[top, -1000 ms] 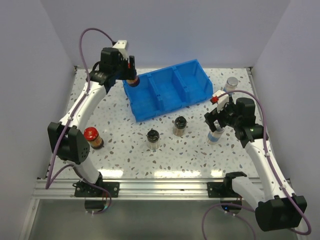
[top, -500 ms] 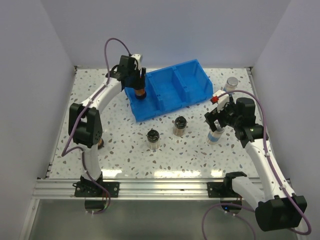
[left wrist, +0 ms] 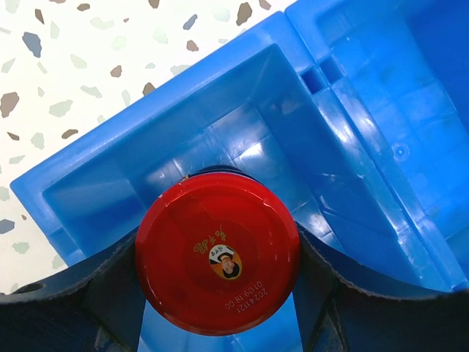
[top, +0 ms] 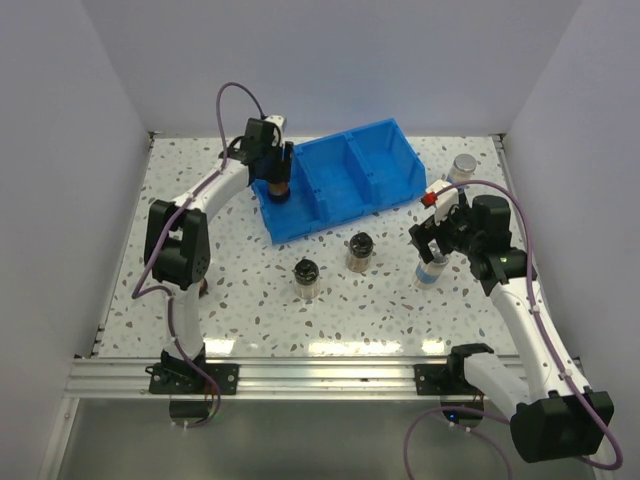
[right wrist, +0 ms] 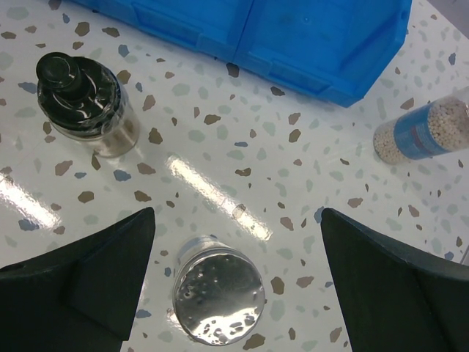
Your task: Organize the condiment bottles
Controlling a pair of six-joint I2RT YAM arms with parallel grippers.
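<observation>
The left pincer (top: pixel 280 178) is clamped on a red-capped jar (top: pixel 281 186), one dark finger (left wrist: pixel 110 290) pressed to each side of the body just under the cap. From its wrist camera the red cap (left wrist: pixel 218 253) fills the gap between the fingers, a small printed emblem on top. Directly under that pincer lies the end compartment of the blue bin (top: pixel 390 165), and the jar sits within the compartment walls (left wrist: pixel 352 147). Whether its base touches the floor I cannot tell.

The right pincer (top: pixel 432 243) is spread wide, gripping nothing. Straight below it, between the two fingers (right wrist: pixel 80 282) but touching neither, a silver-capped jar (right wrist: pixel 218 298) stands upright on the speckled table (top: pixel 240 300); from above it shows just under the pincer (top: pixel 427 272). Out past this pincer's fingertips runs the outer wall of the bin (right wrist: pixel 308 44). Ahead and to one side stands a black-capped jar (right wrist: pixel 86 103), the nearer of two (top: pixel 360 250), with the other black-capped jar (top: pixel 306 277) farther off on that same side. On the opposite side, well apart from the pincer, is a second silver-capped jar (top: pixel 462 168), its blue label and pale grains showing (right wrist: pixel 423 132)
</observation>
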